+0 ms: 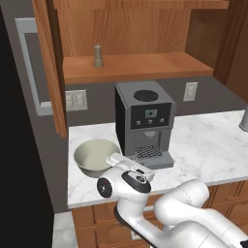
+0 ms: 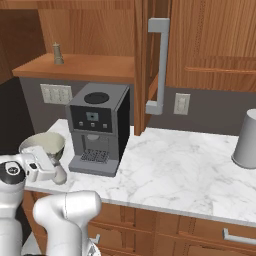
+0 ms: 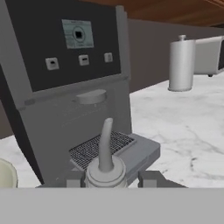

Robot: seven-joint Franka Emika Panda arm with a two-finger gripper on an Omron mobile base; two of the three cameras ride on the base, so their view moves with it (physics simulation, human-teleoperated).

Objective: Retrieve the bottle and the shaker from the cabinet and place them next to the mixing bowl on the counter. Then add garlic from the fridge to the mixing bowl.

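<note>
Even, diffuse rendered lighting is filling all three views; no single lamp direction is showing. The counter point(image 1: 208, 145) is reading brightest, its marble veining staying soft and low in resolution. The coffee machine point(image 1: 144, 121) is casting no visible shadow on the counter just in front of it. To the left of the coffee machine, in the left base view, a flat black area is taking up the frame edge, with no detail. No glare or specular highlights are appearing. Edges are looking slightly jagged and blurred throughout. In the hand view, the coffee machine's panel markings are smearing, unreadable.
</note>
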